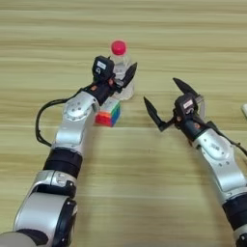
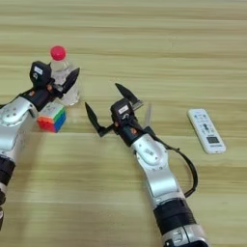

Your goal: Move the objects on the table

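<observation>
- Left eye view and right eye view both look down on the table [image 1: 144, 29], whose light wood fills each picture.
- Bottle [image 1: 121, 72]: upright, red cap on top, standing toward the far left of the table. Its lower body is partly hidden behind the left gripper.
- Left gripper [image 1: 117, 79]: positioned at the bottle. One finger [image 1: 130, 73] lies against the bottle's right side; the other finger is hidden behind the gripper body and the bottle. Whether the fingers press the bottle or only bracket it cannot be told.
- Cube [image 1: 108, 112]: on the table just beside the bottle, on its near side. The left wrist covers its left part; only some coloured faces show.
- Right gripper [image 2: 113, 111]: near the table centre, well apart from the bottle and the cube. Its two fingers are spread wide, both pointing far and left, with nothing between them.
- Remote [image 2: 206, 130]: flat on the table to the right of the right arm, apart from it, long axis running roughly near to far. In the left eye view only a sliver shows at the right edge.
- A pale upright streak just behind the right gripper cannot be identified.
- Right arm: its lower part is cut off by the bottom edge in both views.
- Left arm: its shoulder end is cut off at the bottom left corner.
</observation>
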Available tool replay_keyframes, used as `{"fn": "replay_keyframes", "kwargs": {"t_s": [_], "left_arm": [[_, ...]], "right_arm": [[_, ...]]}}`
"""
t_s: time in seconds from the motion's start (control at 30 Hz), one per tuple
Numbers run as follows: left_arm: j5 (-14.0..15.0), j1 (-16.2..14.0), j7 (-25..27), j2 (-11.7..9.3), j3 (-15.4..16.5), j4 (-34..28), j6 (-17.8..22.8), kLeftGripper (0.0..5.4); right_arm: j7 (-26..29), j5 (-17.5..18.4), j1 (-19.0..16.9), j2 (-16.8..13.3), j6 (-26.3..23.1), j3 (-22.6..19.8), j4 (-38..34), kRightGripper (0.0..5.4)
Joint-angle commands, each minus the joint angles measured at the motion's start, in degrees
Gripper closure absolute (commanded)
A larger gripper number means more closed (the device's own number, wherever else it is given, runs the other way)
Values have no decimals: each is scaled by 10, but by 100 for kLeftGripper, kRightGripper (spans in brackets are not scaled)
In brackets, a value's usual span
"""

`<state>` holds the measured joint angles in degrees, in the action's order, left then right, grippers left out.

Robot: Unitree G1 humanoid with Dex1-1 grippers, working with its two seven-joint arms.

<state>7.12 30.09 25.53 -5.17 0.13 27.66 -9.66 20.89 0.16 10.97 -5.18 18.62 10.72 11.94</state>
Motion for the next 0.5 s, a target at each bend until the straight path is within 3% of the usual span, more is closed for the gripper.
{"fn": "replay_keyframes", "kwargs": {"t_s": [0.03,0.33,0.5], "left_arm": [[14,-10,6,10,-11,-61,18,222],[42,-55,23,27,-38,-180,92,222],[41,-84,34,29,-64,-222,117,222]], "right_arm": [[19,1,-16,2,-22,24,-36,0],[19,0,-12,12,-26,36,-29,0],[12,-3,-8,15,-22,34,-25,0]]}}
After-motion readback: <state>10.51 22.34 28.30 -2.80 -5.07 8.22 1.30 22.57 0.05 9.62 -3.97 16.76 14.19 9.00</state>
